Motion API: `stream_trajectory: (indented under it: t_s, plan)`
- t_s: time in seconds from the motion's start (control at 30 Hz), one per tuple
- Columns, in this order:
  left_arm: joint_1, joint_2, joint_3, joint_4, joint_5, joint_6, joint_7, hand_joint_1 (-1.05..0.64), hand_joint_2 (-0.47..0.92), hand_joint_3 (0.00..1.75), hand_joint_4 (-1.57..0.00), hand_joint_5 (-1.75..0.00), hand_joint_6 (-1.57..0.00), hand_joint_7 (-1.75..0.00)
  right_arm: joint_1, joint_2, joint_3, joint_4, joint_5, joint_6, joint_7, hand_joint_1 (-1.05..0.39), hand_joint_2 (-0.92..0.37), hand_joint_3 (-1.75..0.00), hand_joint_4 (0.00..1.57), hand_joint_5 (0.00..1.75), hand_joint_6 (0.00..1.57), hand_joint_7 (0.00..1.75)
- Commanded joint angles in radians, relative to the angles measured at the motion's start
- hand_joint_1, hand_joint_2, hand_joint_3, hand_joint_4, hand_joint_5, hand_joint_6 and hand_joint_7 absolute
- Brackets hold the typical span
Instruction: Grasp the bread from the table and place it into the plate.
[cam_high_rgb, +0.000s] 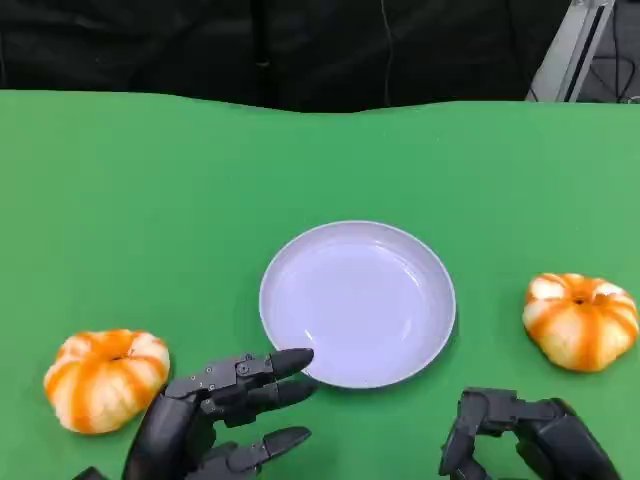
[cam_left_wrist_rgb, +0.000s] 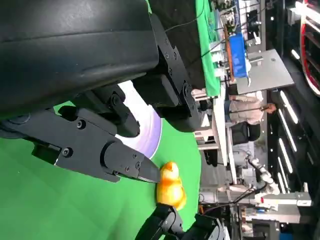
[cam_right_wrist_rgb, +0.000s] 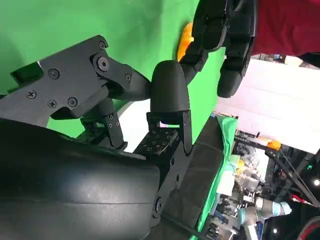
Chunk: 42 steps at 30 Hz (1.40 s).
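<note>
We hold left hand spread, right hand curled empty, both near-side of plate, breads ungrasped.

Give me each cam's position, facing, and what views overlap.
Head view: on the head or chest, looking down at the green table; left hand and right hand show near the plate, a bread on each side.
Left wrist view: behind the left hand, facing across the plate to the right-side bread.
Right wrist view: behind the right hand, facing the left hand.
Shared: plate, head and left wrist views.
</note>
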<state>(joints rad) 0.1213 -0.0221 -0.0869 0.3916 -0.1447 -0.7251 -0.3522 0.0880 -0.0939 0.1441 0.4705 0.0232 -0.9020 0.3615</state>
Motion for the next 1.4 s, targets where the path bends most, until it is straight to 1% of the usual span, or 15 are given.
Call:
stream_trajectory:
  t_s: [0.03,0.07,0.13,0.17,0.23,0.3,0.37,0.5,0.67,0.87,1.07,1.17,1.27,1.33,1.4]
  plan:
    - [0.005,0.022,0.004,-0.008,-0.014,-0.013,-0.025,-0.35,0.92,0.03,-0.82,-0.01,-0.77,0.0,0.002,-0.01,-0.005,0.001,0.018,-0.01,0.004,-0.22,-0.63,-0.91,0.79,1.56,0.78,1.33]
    - [0.005,0.022,0.005,-0.009,-0.027,-0.014,-0.036,-0.4,0.92,0.05,-0.76,0.0,-0.71,0.0,0.003,-0.01,-0.005,-0.002,0.015,-0.009,0.003,-0.23,-0.63,-0.91,0.8,1.56,0.78,1.33]
    - [0.004,0.026,0.006,-0.016,-0.052,-0.013,-0.06,-0.46,0.92,0.06,-0.71,0.0,-0.65,0.0,0.005,-0.01,-0.005,-0.007,0.012,-0.005,0.001,-0.24,-0.63,-0.91,0.8,1.56,0.78,1.33]
    - [0.005,0.028,0.006,-0.024,-0.065,-0.01,-0.073,-0.53,0.92,0.09,-0.65,0.0,-0.57,0.0,0.005,-0.009,-0.005,-0.008,0.011,-0.005,0.0,-0.24,-0.64,-0.9,0.8,1.57,0.78,1.33]
    - [0.01,0.031,0.007,-0.053,-0.098,0.001,-0.099,-0.6,0.92,0.1,-0.57,0.0,-0.48,0.0,0.005,-0.009,-0.005,-0.006,0.015,-0.005,0.002,-0.23,-0.64,-0.9,0.8,1.57,0.78,1.33]
    - [0.022,0.032,0.008,-0.091,-0.127,0.015,-0.114,-0.63,0.92,0.1,-0.53,0.0,-0.45,0.0,0.004,-0.009,-0.006,-0.001,0.018,-0.007,0.004,-0.23,-0.64,-0.9,0.79,1.56,0.78,1.33]
    - [0.04,0.033,0.013,-0.146,-0.153,0.029,-0.118,-0.71,0.92,0.11,-0.47,0.0,-0.36,0.0,0.005,-0.01,-0.006,0.001,0.018,-0.008,0.004,-0.23,-0.63,-0.9,0.8,1.56,0.78,1.33]
    - [0.063,0.043,0.025,-0.229,-0.185,0.049,-0.121,-0.77,0.92,0.14,-0.44,0.0,-0.3,0.0,0.007,-0.01,-0.006,-0.004,0.013,-0.006,0.002,-0.23,-0.63,-0.91,0.8,1.56,0.78,1.33]
    - [0.088,0.088,0.056,-0.346,-0.177,0.087,-0.109,-0.79,0.92,0.16,-0.39,0.0,-0.25,0.0,0.005,-0.007,-0.004,0.0,0.024,-0.008,0.01,-0.22,-0.63,-0.91,0.8,1.56,0.78,1.32]
    - [0.096,0.11,0.13,-0.413,-0.068,0.063,-0.034,-0.81,0.92,0.19,-0.39,0.0,-0.29,-0.02,0.008,-0.007,-0.005,-0.01,0.009,-0.001,0.001,-0.24,-0.63,-0.92,0.81,1.55,0.79,1.32]
    - [0.093,0.131,0.229,-0.413,0.133,0.033,0.096,-0.86,0.92,0.23,-0.41,-0.01,-0.32,-0.02,0.009,-0.005,-0.003,-0.011,0.014,0.0,0.003,-0.24,-0.62,-0.92,0.81,1.55,0.79,1.33]
    - [0.084,0.146,0.264,-0.404,0.194,0.03,0.149,-0.86,0.92,0.23,-0.42,-0.01,-0.34,-0.02,0.008,-0.004,-0.003,-0.011,0.007,-0.002,-0.001,-0.25,-0.62,-0.92,0.81,1.56,0.79,1.33]
    - [0.07,0.185,0.294,-0.362,0.267,0.018,0.194,-0.86,0.92,0.24,-0.43,-0.01,-0.38,-0.03,0.009,-0.006,-0.005,-0.01,0.004,-0.001,-0.003,-0.26,-0.62,-0.92,0.81,1.57,0.78,1.33]
    - [0.062,0.22,0.312,-0.327,0.322,0.015,0.224,-0.87,0.92,0.23,-0.4,0.0,-0.43,-0.05,0.009,-0.005,-0.004,-0.007,0.002,-0.004,-0.003,-0.26,-0.62,-0.92,0.81,1.57,0.78,1.33]
    - [0.062,0.253,0.325,-0.311,0.387,0.038,0.258,-0.91,0.92,0.25,-0.38,0.0,-0.5,-0.06,0.011,-0.004,-0.003,-0.007,0.003,-0.004,-0.002,-0.26,-0.63,-0.92,0.8,1.57,0.78,1.33]
